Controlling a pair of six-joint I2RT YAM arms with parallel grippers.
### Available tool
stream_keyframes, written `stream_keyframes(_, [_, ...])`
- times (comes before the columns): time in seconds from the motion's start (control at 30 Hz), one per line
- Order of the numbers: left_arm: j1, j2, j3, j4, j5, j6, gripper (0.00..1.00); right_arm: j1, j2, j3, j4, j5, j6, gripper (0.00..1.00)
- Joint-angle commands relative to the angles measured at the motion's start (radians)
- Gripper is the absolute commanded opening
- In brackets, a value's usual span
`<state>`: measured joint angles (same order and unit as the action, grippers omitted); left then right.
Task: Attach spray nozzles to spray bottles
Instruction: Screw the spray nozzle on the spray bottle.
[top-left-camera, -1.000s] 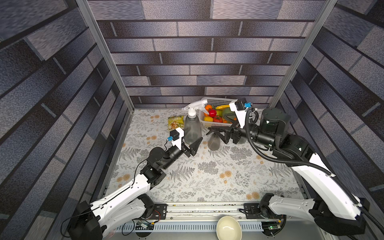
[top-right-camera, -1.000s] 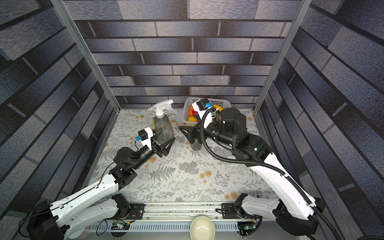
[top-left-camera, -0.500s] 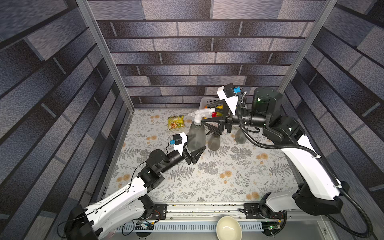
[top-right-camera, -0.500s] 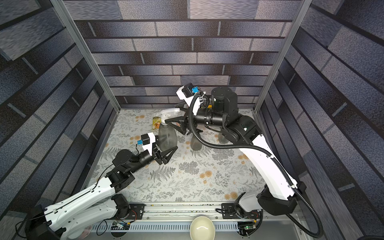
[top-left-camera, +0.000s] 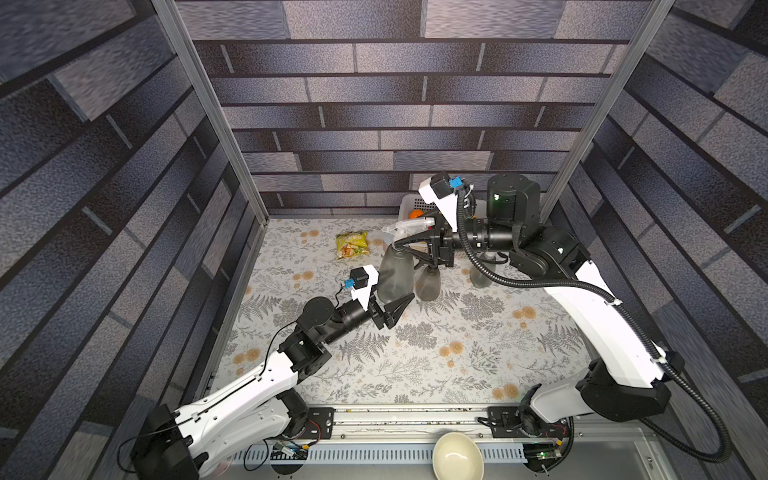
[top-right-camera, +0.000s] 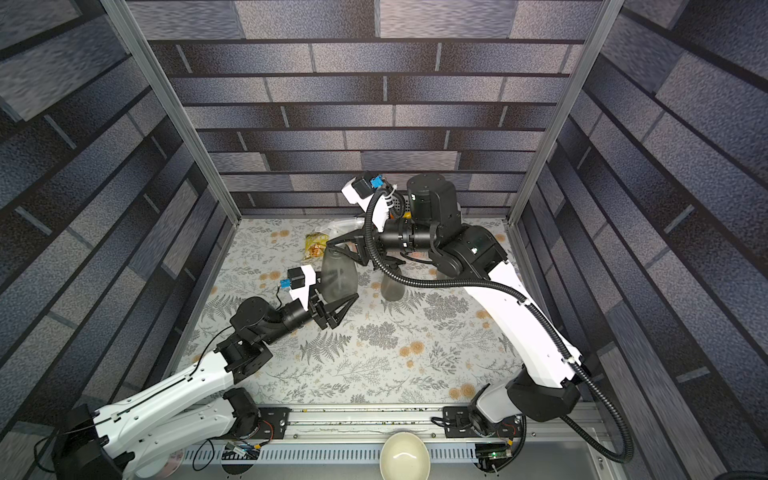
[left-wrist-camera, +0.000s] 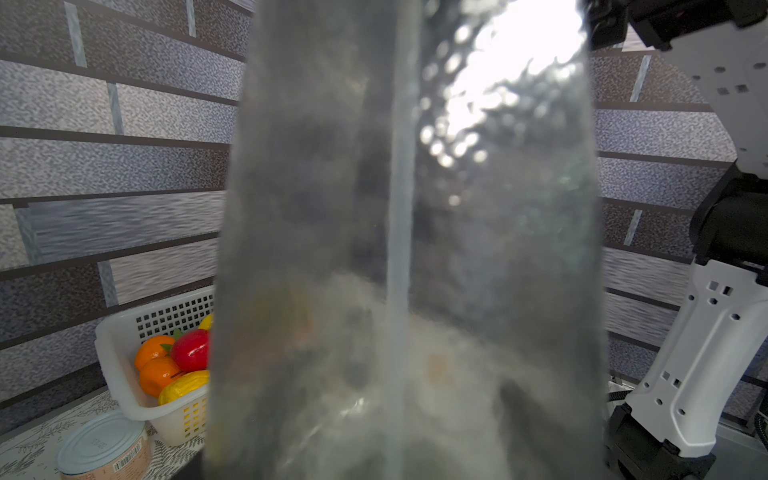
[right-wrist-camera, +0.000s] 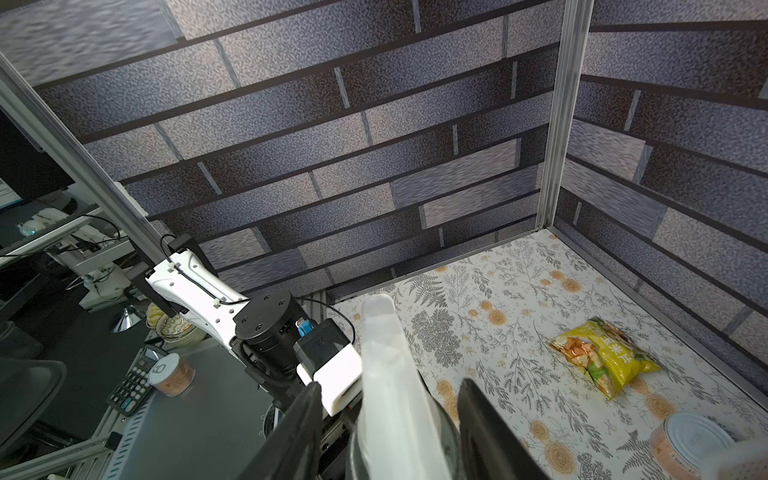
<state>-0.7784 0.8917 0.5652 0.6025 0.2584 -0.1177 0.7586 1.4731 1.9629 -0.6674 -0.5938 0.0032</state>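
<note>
Left arm stretched low across the table (top-left-camera: 436, 353). The left gripper (top-left-camera: 392, 296) clamps the bottle (top-left-camera: 395, 272) near its base, upright, toward the back. Right arm arched high, forearm level. The right gripper (top-left-camera: 405, 251) straddles the whitish nozzle (top-left-camera: 409, 226) on the neck, jaws parted, with gaps on either side.

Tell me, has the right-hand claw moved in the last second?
Yes. The right claw has swung sideways toward the yellow snack bag, which stayed put, and now straddles the top of the bottle.
</note>
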Motion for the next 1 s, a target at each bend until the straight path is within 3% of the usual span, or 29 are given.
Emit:
stream_keyframes(0.0, [-0.002, 0.009, 0.028, 0.052, 0.001, -0.016, 0.71, -0.002, -0.004, -0.013, 0.011, -0.022, 0.014, 0.52])
stream_keyframes(0.63, [-0.005, 0.048, 0.070, 0.070, -0.011, -0.010, 0.70, 0.042, -0.043, -0.108, 0.037, 0.118, -0.014, 0.25])
stream_keyframes(0.8, [-0.012, 0.064, 0.088, 0.083, -0.049, 0.003, 0.69, 0.098, -0.087, -0.221, 0.128, 0.329, 0.023, 0.21])
stream_keyframes(0.97, [-0.035, 0.091, 0.119, 0.087, -0.138, 0.067, 0.69, 0.208, -0.096, -0.281, 0.172, 0.704, 0.080, 0.18])
